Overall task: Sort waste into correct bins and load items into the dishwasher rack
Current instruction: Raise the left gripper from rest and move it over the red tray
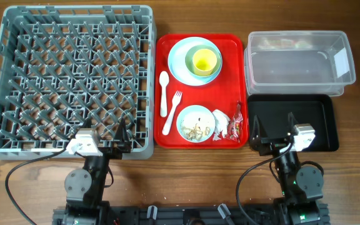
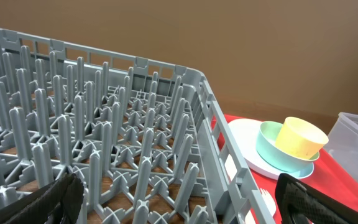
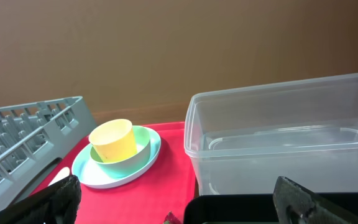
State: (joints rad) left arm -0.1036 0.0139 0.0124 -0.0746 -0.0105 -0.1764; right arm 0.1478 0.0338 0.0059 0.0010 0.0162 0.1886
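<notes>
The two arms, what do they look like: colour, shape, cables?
The left arm and right arm are black, with round joint housings. Each wrist carries a small white block. A thin black cable curves from each over the table. The fingers are black and look textured.

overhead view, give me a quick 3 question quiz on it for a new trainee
1. True or false: the yellow-green cup stands in a bowl on the pale blue plate.
2. Where does the white fork lie? A) in the dishwasher rack B) on the red tray C) in the black tray
3. Short answer: what shiny thing lies right beside the crumpled napkin?

Key: 1 true; 2 B; 3 the red wrapper.
</notes>
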